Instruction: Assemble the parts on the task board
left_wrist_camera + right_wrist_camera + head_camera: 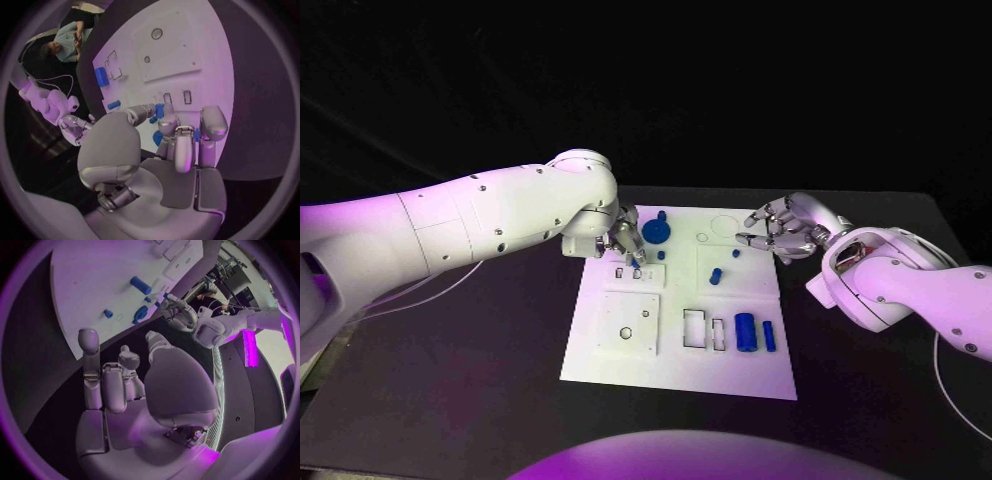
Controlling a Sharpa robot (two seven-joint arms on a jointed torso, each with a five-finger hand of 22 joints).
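From the head camera, the white task board [678, 345] lies in the middle of the black table [473, 400], and the left hand [620, 240] is down over its far left part, fingertips at a small blue part [635, 260] beside the little slots there. A round blue disc [656, 231] sits just beside that hand, a small blue peg [715, 275] stands near the board's middle, and a blue cylinder [746, 331] lies next to a thinner blue bar [770, 336] and two rectangular cut-outs toward the near right. A raised white square plate [629, 322] takes up the near left. The right hand [783, 230] hangs at the board's far right edge, fingers curled but apart, nothing in them. On to the left wrist camera: the left hand's fingers [177, 131] reach down to the board with a small blue part [160, 110] pinched between thumb and fingers, though how firmly is hard to judge from here; the cylinder [101, 77] lies well apart. Over to the right wrist camera: the right hand [134, 390] is spread loose above the dark table just off the board's edge, holding nothing, with the cylinder [140, 285] and the peg [108, 313] out on the white surface.
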